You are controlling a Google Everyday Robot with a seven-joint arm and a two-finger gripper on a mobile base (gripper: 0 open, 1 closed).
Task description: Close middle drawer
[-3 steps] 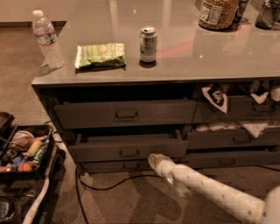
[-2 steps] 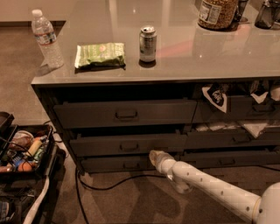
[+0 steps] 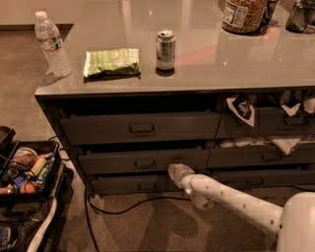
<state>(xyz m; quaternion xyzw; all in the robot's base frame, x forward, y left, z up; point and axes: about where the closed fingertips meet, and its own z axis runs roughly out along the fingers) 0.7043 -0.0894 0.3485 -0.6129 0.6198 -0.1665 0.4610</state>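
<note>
The middle drawer (image 3: 113, 161) is a wide dark grey front with a small centred pull handle (image 3: 145, 163), in the left column under the taller top drawer (image 3: 98, 129) and above the slim bottom drawer (image 3: 123, 185). It stands out slightly from the cabinet, with a dark gap above it. My gripper (image 3: 177, 172) is at the end of the white arm (image 3: 231, 199), which comes in from the lower right. The gripper is at the drawer front's lower right part, right of the handle, seemingly touching it.
On the counter top (image 3: 197, 69) stand a water bottle (image 3: 51, 44), a green snack bag (image 3: 112, 61), a can (image 3: 165, 49) and a jar (image 3: 243, 15). The right-hand drawers (image 3: 261, 156) have cloths hanging out. A tool bin (image 3: 24, 172) and a black cable (image 3: 123, 207) are on the floor.
My gripper has moved up and forward from in front of the bottom drawer to the middle drawer's front. The drawer has been pushed in slightly.
</note>
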